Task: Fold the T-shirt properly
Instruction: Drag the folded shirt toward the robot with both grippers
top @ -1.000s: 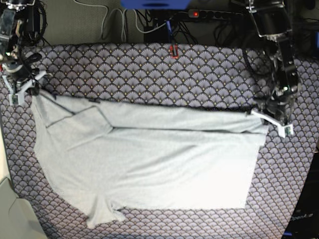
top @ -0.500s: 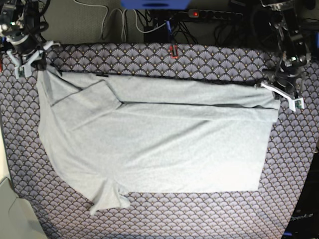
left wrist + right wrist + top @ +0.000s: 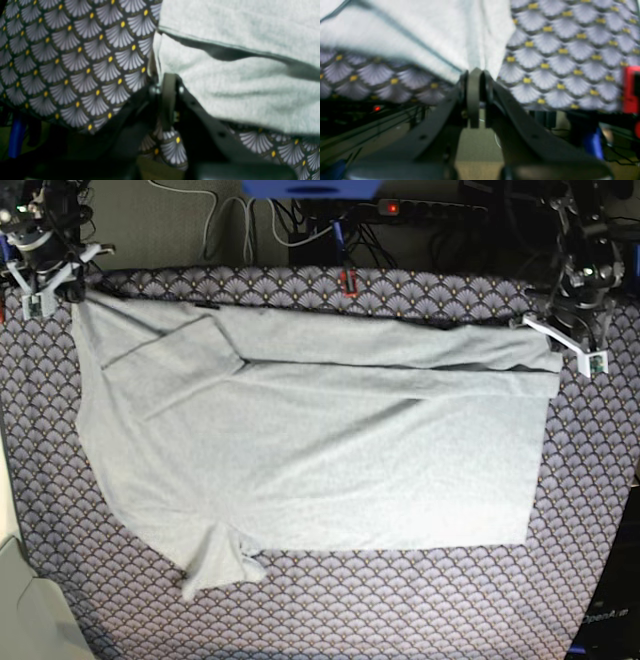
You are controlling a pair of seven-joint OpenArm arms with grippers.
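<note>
The pale grey T-shirt (image 3: 320, 450) lies spread across the fan-patterned table cloth (image 3: 400, 610), with one sleeve folded over at the upper left and another sticking out at the bottom left. My right gripper (image 3: 60, 280) is shut on the shirt's far left corner. In the right wrist view its fingertips (image 3: 476, 75) pinch the T-shirt (image 3: 420, 37) at a fold. My left gripper (image 3: 558, 345) is shut on the far right corner. In the left wrist view the gripper (image 3: 167, 82) clamps the edge of the T-shirt (image 3: 237, 87) well above the cloth (image 3: 75, 62).
Behind the table's far edge run cables and a power strip (image 3: 400, 208) with a red light. A small red clip (image 3: 348, 282) sits on that edge and another red object (image 3: 630, 87) shows in the right wrist view. A grey surface (image 3: 25, 610) borders the near left corner.
Both grippers have drawn the shirt's far edge away toward the back of the table. The whole shirt slid that way and lies flatter, with its upper fold stretched out.
</note>
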